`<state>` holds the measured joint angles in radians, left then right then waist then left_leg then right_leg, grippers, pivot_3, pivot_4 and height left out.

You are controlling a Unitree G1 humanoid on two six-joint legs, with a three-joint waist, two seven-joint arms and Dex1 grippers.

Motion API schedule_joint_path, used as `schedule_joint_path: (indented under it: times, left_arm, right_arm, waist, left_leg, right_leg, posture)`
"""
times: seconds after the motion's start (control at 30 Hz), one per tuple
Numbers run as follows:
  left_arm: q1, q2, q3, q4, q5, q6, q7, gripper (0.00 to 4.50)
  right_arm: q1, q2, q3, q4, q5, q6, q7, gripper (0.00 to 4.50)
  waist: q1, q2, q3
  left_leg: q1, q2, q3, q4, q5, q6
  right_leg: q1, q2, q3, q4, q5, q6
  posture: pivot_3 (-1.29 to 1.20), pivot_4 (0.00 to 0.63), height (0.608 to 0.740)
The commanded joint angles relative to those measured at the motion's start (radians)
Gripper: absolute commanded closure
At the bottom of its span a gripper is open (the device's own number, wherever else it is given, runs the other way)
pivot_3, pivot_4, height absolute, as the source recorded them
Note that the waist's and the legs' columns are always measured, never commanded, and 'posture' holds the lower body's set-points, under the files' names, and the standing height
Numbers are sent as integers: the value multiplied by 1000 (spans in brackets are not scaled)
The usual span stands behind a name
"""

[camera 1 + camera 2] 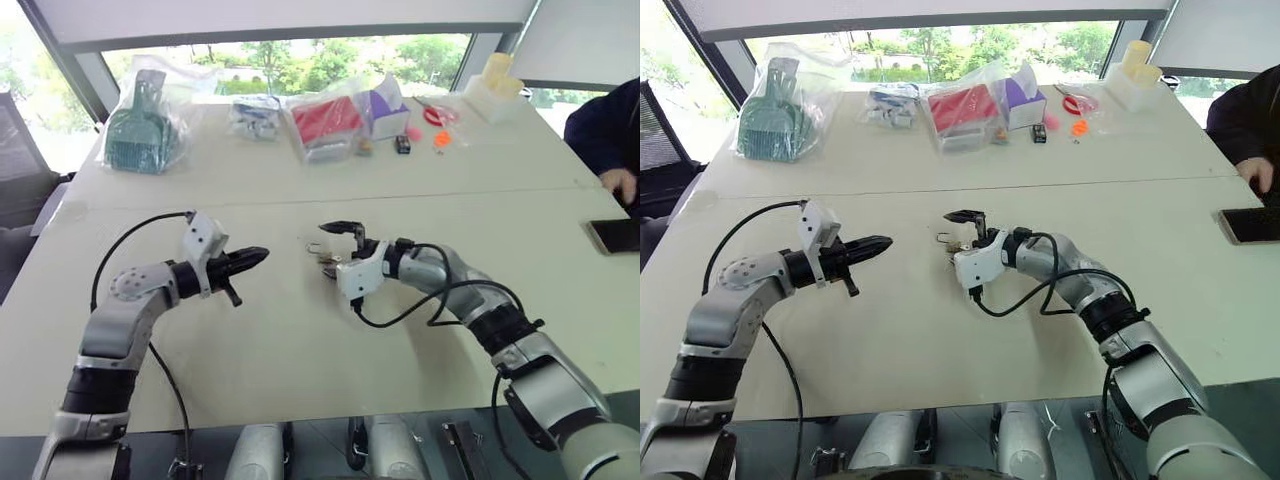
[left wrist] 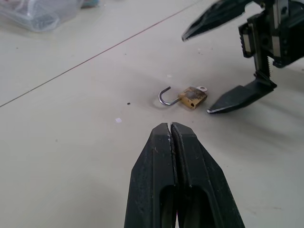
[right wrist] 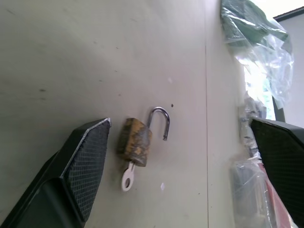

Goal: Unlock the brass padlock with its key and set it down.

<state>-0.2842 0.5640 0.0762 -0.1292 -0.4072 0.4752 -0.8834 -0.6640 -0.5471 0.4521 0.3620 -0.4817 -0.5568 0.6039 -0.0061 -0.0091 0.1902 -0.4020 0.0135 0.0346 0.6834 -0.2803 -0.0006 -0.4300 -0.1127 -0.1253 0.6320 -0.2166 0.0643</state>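
Right pincer wide open beside brass padlock

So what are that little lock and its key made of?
The padlock body looks like brass: dull yellow-brown with dark, worn patches. Its open hooked shackle is shiny silvery metal, probably steel. The key, still in the lock, looks like pale silvery metal, though it is too small to be sure.

Two head cameras look down from above toward twelve o'clock at the table; both wrist cameras see the padlock up close
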Motion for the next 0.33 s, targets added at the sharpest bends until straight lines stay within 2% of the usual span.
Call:
schedule_joint_path:
  times: [0.03, 0.1, 0.23, 0.33]
  left_arm:
    - [23, 24, 33, -85, -37, 21, 8, 4500]
    - [34, 38, 31, -98, -36, 23, 7, 4500]
    - [31, 52, 26, -104, -35, 26, 8, 4500]
    - [39, 60, 19, -116, -25, 21, 8, 4500]
  right_arm:
    - [59, -57, -99, -195, 197, 200, 172, 10]
    - [109, -82, -181, -320, 375, 420, 276, 10]
    - [157, -95, -312, -454, 611, 840, 348, 10]
    - [208, -165, -331, -507, 677, 975, 429, 10]
  waist:
    - [3, 0, 0]
    - [8, 0, 0]
    - [17, 0, 0]
    - [19, 0, 0]
  left_leg:
    - [0, 0, 0, 0, 0, 0]
    - [0, 0, 0, 0, 0, 0]
    - [2, 1, 0, 0, 0, 0]
    - [2, 1, 0, 0, 0, 0]
  right_leg:
    - [0, 0, 0, 0, 0, 0]
    - [0, 0, 0, 0, 0, 0]
    - [1, 0, 0, 0, 1, 0]
    - [1, 1, 0, 0, 1, 0]
  posture:
    - [0, 150, 740]
    - [0, 150, 740]
    - [0, 150, 740]
    - [0, 150, 740]
